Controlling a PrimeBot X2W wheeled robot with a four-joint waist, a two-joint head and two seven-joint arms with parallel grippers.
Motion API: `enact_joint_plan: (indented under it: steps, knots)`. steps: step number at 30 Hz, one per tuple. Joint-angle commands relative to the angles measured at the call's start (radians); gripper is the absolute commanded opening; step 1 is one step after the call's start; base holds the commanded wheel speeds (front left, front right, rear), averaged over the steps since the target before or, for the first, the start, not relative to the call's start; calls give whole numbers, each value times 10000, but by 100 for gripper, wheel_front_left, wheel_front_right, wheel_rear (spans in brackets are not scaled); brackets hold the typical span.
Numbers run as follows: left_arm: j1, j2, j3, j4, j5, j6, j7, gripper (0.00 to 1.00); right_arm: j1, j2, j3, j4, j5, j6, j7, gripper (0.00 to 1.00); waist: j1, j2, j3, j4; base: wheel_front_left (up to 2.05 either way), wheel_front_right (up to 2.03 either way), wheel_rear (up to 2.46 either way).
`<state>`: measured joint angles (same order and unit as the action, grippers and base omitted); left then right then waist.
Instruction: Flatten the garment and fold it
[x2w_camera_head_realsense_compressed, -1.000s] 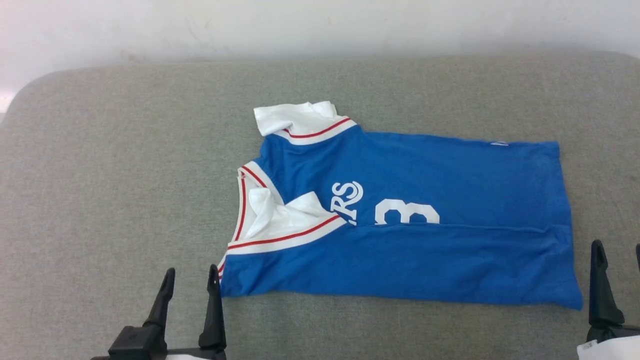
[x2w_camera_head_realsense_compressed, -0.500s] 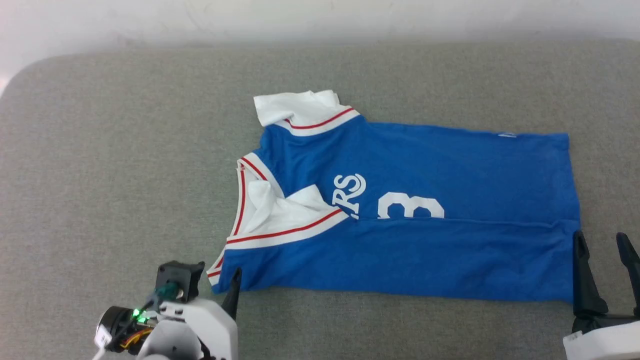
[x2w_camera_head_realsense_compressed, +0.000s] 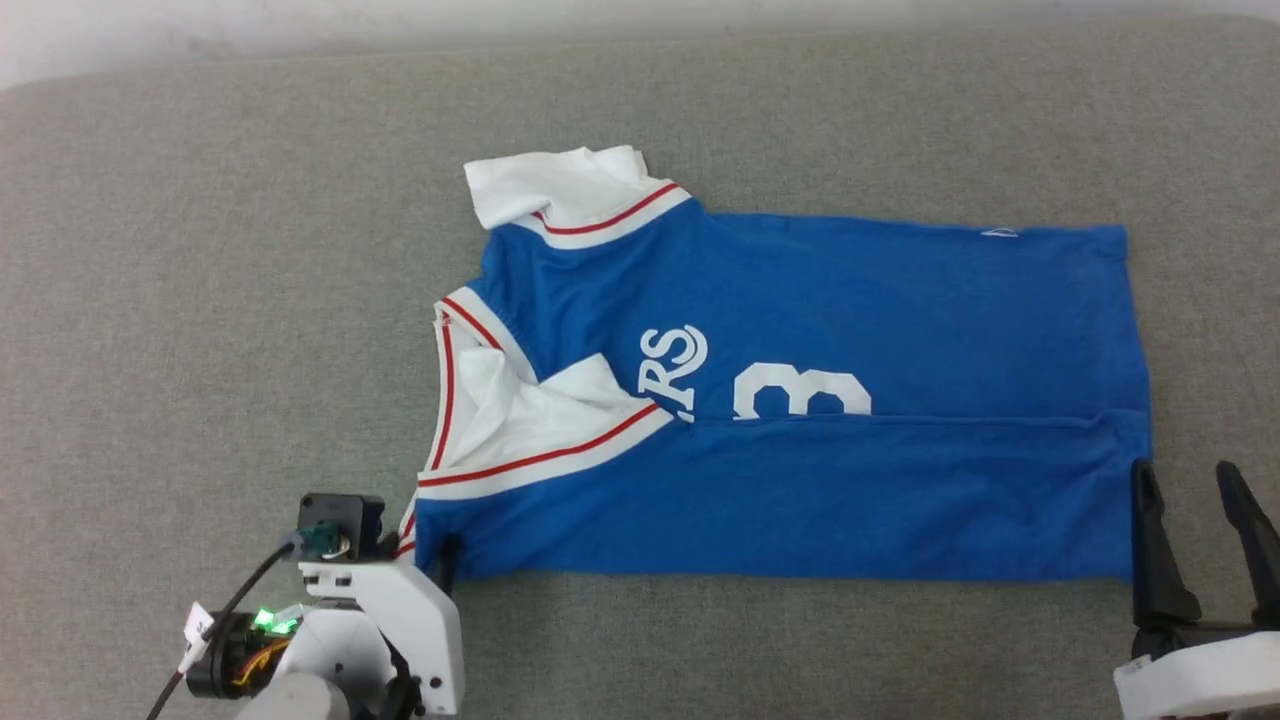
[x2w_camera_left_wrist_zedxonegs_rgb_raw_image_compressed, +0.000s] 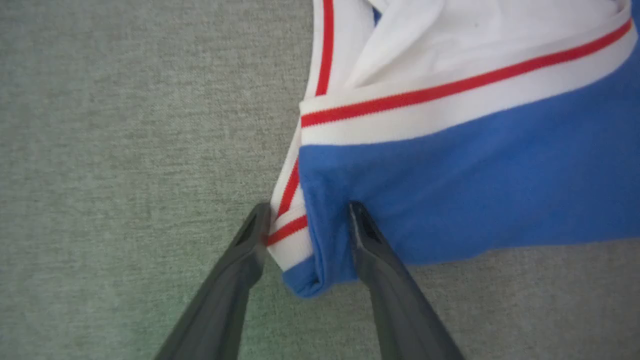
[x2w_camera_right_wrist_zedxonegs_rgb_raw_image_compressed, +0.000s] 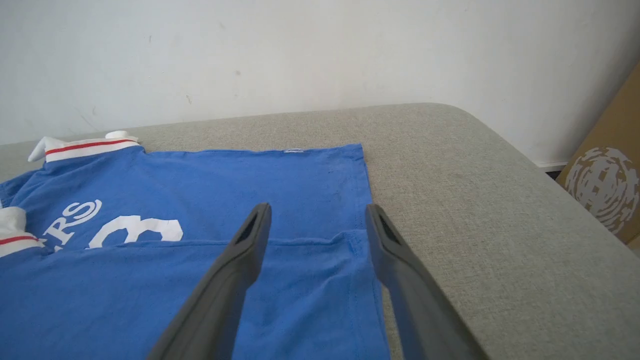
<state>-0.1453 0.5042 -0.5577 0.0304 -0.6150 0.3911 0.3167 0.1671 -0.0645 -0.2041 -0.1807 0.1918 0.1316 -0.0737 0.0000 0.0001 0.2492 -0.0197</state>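
On the pad (x2w_camera_head_realsense_compressed: 200, 250), garment (x2w_camera_head_realsense_compressed: 850, 300) lies folded once; left gripper (x2w_camera_left_wrist_zedxonegs_rgb_raw_image_compressed: 307, 210), spread, straddles its corner; right gripper (x2w_camera_right_wrist_zedxonegs_rgb_raw_image_compressed: 317, 210) spread; more folds seem left.

White letters "RS" and a white numeral "3", both partly cut by a fold, stand mid-frame on the royal-blue jersey T-shirt (x2w_camera_head_realsense_compressed: 850, 300).

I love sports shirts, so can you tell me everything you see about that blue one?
The garment is a royal-blue jersey shirt of soft-looking knit, with white sleeves, red-and-white striped trim and white print showing "RS" and "3". It lies flat on the grey cushion, collar toward the robot's left, its near side folded over the middle. The left end effector straddles its near collar-side corner, fingers apart; the right end effector hovers open at the hem corner.
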Motion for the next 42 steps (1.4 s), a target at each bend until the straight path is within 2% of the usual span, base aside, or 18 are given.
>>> enact_joint_plan:
  steps: [1, 5, 11, 13, 18, 21, 24, 31, 32, 33, 34, 42]
  knots:
    - [149, -136, -141, 354, -129, 24, 217, 0, -189, -60, 77, 16, 24, -9, 7, 100, 0, -1, 14, -6, 0, 0, 0]
    - [295, -343, -41, 261, -473, -67, 131, 0, -556, -452, 420, -12, 18, -9, 145, 100, 0, -1, 71, -52, 0, 0, 0]
    - [617, -559, 440, -104, -631, 160, -778, 0, -1159, -1338, 690, -117, 364, -9, 694, 100, 0, -1, 111, -79, 0, 0, 0]
    - [726, -581, 565, -294, -649, 221, -1024, 0, -1182, -1549, 536, -16, 578, -9, 1370, 100, 0, -1, 137, -65, 0, 0, 0]
    - [776, -536, 623, -677, -578, 308, -1196, 0, -877, -1944, 108, 379, 818, -9, 3980, 100, 0, -1, 360, 28, 0, 0, 0]
    - [686, -541, 585, -811, -510, 353, -1183, 0, -716, -1967, -58, 537, 909, -9, 4808, 100, 0, -1, 510, 80, 0, 0, 0]
    - [578, -573, 534, -896, -451, 386, -1161, 0, -572, -1685, -312, 667, 888, -9, 5474, 100, 0, -1, 656, 143, 0, 0, 0]
    - [410, -567, 511, -981, -384, 447, -1133, 0, -526, -1214, -488, 890, 797, -9, 6047, 100, 0, -1, 857, 216, 0, 0, 0]
    - [398, -567, 526, -991, -384, 467, -1142, 0, -551, -1133, -493, 952, 872, -9, 6088, 87, 0, -1, 868, 222, 0, 0, 0]
    - [394, -572, 546, -1002, -389, 488, -1156, 0, -599, -1037, -539, 1006, 932, -9, 6090, 31, 0, -1, 873, 225, 0, 0, 0]
    - [394, -577, 566, -1009, -396, 510, -1170, 0, -640, -968, -575, 1064, 936, -9, 6099, 0, 0, -1, 874, 227, 0, 0, 0]
    - [563, -721, 920, -1231, -753, 534, -1487, 0, -976, -940, -530, 985, 1196, -9, 5849, 0, 0, -1, 560, 200, 0, 0, 0]
